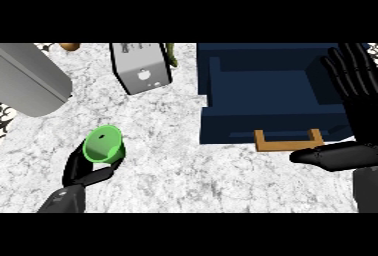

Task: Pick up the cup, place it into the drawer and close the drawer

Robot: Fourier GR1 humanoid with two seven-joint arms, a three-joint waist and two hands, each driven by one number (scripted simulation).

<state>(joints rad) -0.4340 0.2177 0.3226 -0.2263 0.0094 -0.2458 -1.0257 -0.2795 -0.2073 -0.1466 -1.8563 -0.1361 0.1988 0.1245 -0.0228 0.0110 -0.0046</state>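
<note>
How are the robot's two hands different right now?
The left hand curls round the green cup, while the right hand is open with straight fingers and holds nothing. The left hand is over the marble counter at the left; the right hand stands beside the open blue drawer at the right. Both hands are black.

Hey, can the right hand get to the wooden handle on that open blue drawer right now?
Probably yes. The right hand is open, its thumb just right of the wooden handle at the front of the open drawer, and nothing lies between them.
</note>
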